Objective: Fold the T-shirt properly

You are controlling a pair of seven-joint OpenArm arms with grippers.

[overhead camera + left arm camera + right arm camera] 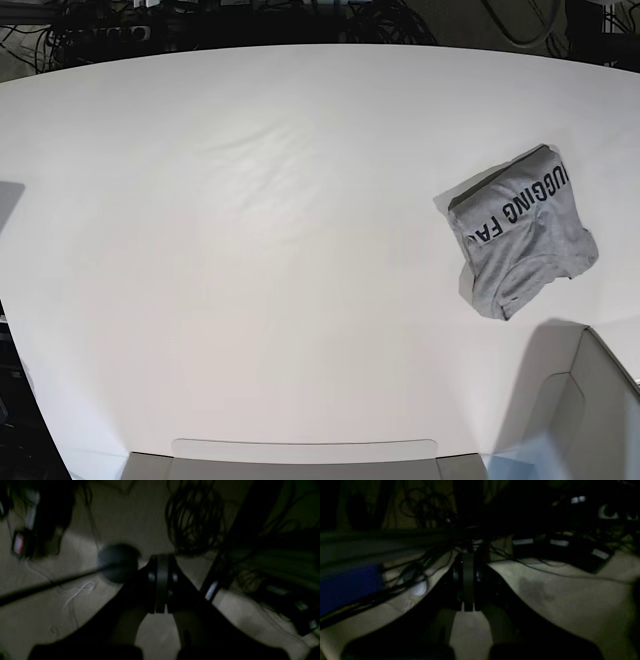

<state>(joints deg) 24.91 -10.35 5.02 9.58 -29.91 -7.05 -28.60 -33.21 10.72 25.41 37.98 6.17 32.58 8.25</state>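
The heather-grey T-shirt [522, 240] lies in a small folded bundle at the right side of the white table [250, 250], with black block lettering showing along its upper edge. Neither arm shows in the base view. In the dark left wrist view my left gripper [162, 562] has its jaws pressed together with nothing between them, over a pale floor. In the dark right wrist view my right gripper [468, 560] is likewise shut and empty. The T-shirt does not show in either wrist view.
An open cardboard box [590, 400] stands at the table's front right corner. A grey panel [300, 455] lies along the front edge. Tangled black cables [192, 517] and a round black stand base [117, 562] lie on the floor; more cables [415, 565] lie beside a blue object [350, 587].
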